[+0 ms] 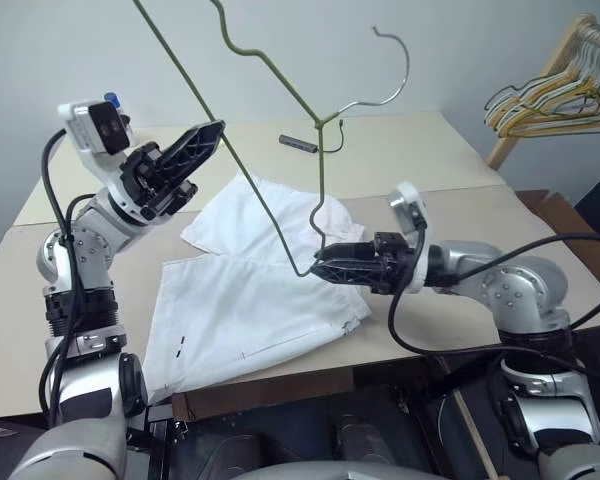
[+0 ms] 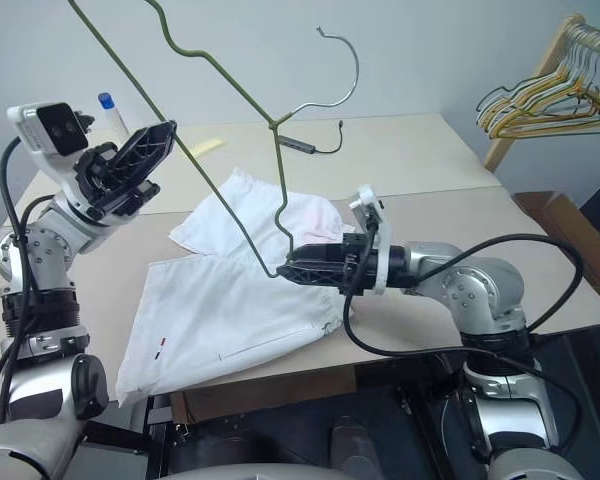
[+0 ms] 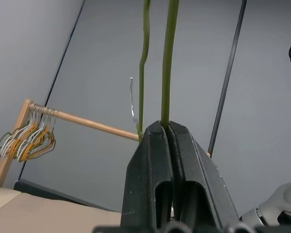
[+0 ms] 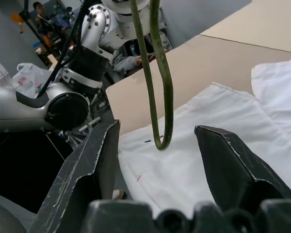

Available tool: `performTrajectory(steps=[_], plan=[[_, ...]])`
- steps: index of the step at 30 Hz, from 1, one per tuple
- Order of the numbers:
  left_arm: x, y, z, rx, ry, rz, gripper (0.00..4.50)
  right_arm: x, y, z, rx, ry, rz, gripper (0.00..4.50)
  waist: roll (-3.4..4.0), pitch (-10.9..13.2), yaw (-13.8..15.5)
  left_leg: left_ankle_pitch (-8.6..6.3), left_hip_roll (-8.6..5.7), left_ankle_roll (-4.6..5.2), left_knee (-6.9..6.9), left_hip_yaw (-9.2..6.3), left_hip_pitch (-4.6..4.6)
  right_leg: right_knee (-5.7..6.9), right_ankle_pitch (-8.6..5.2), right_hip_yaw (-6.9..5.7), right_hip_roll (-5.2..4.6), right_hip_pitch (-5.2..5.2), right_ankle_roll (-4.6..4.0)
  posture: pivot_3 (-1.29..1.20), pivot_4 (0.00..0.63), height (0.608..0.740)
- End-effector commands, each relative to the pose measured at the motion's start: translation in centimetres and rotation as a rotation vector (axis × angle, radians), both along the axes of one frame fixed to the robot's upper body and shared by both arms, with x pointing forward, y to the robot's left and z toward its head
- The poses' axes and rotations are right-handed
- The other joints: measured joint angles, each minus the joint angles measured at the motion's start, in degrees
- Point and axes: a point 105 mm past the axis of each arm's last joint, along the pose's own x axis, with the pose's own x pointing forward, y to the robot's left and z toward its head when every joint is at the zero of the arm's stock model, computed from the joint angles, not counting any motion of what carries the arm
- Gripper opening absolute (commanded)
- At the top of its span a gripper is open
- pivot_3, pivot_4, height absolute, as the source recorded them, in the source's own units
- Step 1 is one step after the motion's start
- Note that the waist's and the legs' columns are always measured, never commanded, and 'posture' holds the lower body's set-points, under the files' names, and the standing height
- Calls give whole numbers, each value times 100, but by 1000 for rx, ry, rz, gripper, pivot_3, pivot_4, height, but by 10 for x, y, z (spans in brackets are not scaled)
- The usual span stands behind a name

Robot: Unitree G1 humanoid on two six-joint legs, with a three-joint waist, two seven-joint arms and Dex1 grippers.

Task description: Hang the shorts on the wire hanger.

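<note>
Overhead, from the head camera: the left gripper [image 1: 212,127] is pinching the long bar of the wire hanger [image 1: 265,62], holding it tilted in the air above the shorts [image 1: 250,300], which are lying flat on the table [image 1: 430,150]. The hanger's bent end is dipping down beside the right gripper [image 1: 318,265], just over the shorts.

Left wrist camera: jaws are pressing together on the green wire [image 3: 167,63].

Right wrist camera: jaws are standing spread, the wire loop [image 4: 160,141] hanging between them, untouched.

Judgement: hanger lifted, shorts not yet on it; threading the cloth over the bar is still to do.
</note>
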Motion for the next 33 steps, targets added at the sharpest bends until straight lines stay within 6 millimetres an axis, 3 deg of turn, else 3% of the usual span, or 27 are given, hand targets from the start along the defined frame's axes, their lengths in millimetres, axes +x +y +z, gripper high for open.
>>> performTrajectory(steps=[1, 14, 23, 28, 33], plan=[[-7, -2, 17, -14, -77, -17, 0, 1, 6, 9, 18, -42, 21, 3046, 0, 0, 0, 0, 0, 0, 0, 0, 0, -1, 0, 0, 0, 0, 0, -78, 0, 740], [-6, -5, 15, -18, -74, -16, 0, 4, 19, 12, 17, -36, 59, 3046, 0, 0, -2, 0, -1, 0, 0, 0, 0, 6, 0, 0, -2, -2, 0, -78, 0, 740], [-4, -9, 11, -22, -69, -13, 0, -1, 21, 13, 17, -40, 90, 55, 0, 0, -3, 0, -1, 0, 1, 0, 0, 8, 0, 0, -2, -3, 0, -82, 0, 740], [-3, -9, 4, 2, -54, -9, 0, 1, 20, 12, 15, -37, 75, 19, 0, 0, -4, 0, -2, 0, 2, 0, -1, 14, 0, 1, -3, -6, 0, -84, 0, 740], [5, -19, -29, 185, 4, 44, 1355, 6, 15, 24, 66, -50, 34, 0, 0, 0, -9, 0, -3, 0, 1, 1, 0, 17, 0, 1, -2, -7, -1, -87, 0, 740]])
